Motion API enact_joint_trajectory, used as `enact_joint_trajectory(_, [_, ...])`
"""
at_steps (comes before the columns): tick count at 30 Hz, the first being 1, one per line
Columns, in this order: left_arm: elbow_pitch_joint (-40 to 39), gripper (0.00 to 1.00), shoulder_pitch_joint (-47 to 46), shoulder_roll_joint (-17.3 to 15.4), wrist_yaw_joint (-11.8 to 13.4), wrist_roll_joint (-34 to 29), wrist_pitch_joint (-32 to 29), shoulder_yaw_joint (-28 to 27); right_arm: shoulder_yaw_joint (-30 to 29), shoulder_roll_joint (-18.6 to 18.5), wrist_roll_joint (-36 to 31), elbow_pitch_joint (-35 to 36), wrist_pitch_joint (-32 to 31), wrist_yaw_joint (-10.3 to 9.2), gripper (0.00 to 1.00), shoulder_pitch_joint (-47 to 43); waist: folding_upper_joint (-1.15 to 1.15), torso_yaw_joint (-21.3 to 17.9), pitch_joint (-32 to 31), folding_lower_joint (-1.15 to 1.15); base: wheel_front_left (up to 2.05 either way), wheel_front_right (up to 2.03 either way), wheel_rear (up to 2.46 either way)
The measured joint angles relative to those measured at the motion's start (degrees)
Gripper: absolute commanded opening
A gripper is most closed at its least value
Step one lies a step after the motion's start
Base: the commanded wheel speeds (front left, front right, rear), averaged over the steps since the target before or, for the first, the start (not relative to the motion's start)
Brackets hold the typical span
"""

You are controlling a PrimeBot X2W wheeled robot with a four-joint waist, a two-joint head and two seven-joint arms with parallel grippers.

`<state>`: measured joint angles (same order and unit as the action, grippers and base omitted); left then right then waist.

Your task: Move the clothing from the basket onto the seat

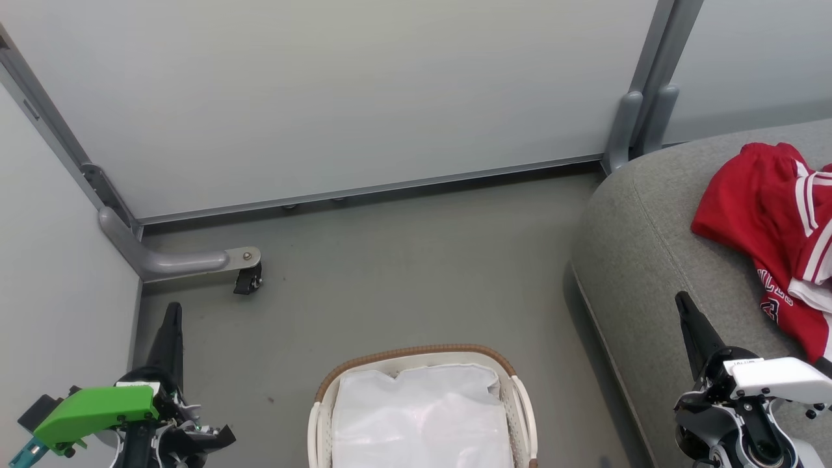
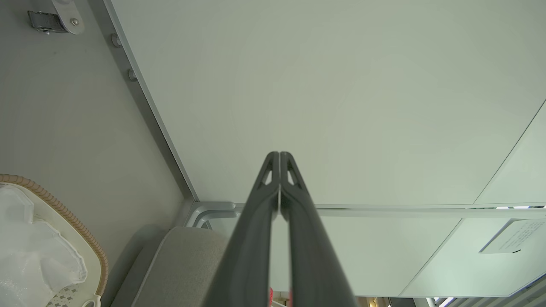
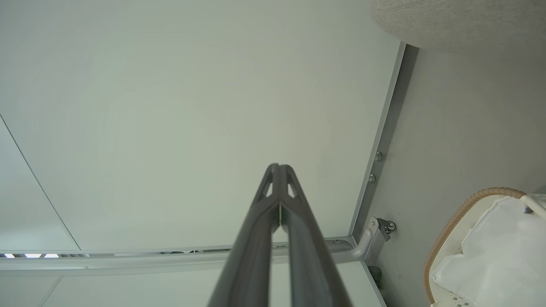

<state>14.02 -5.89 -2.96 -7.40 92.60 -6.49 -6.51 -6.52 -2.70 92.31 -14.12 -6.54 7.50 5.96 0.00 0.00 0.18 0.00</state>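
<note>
- Clothing [image 1: 760, 214], red with white stripes and lettering, lies crumpled on the sofa [image 1: 637, 247] at the right edge of the head view. We see none in the basket [image 1: 416, 352], whose visible part holds a white liner [image 1: 422, 416].
- Handling, as we judge it: light, soft and limp, probably a little slick. It would sag and trail from any pinch, and nothing in it can break.
- Hold: we would pinch a raised fold near the heap's middle, or the thicker striped trim, rather than a flat single layer that could slip out.
- Direction: the heap's long axis runs up and down the head view, from near us toward the wall [image 1: 364, 91], roughly along the sofa's rounded edge. The lettered part lies at the near end. The picture's edge cuts the heap off, so we cannot tell its full spread.
- Left tool [image 1: 173, 312]: fingers pressed together, empty, above the floor [image 1: 403, 273] to the left of the basket, pointing toward the wall.
- Right tool [image 1: 684, 304]: likewise closed with nothing between its fingers, over the sofa's near part, close to the clothing but apart from it.
- Progress, in our judgement: done or nearly so, unless something lies under the liner.
</note>
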Motion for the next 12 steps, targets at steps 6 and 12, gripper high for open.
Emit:
enact_joint_trajectory(6, [0.0,0.0,0.0,0.0,0.0,0.0,0.0,-0.01,0.0,0.0,0.0,0.0,0.0,0.0,0.0,0.0,0.0,0.0,0.0,0.0,0.0,0.0,0.0])
enact_joint_trajectory(12, [0.0,0.0,0.0,0.0,0.0,0.0,-0.01,-0.02,0.0,0.0,0.0,0.0,0.0,0.0,0.0,0.0,0.0,0.0,0.0,0.0,0.0,0.0,0.0])
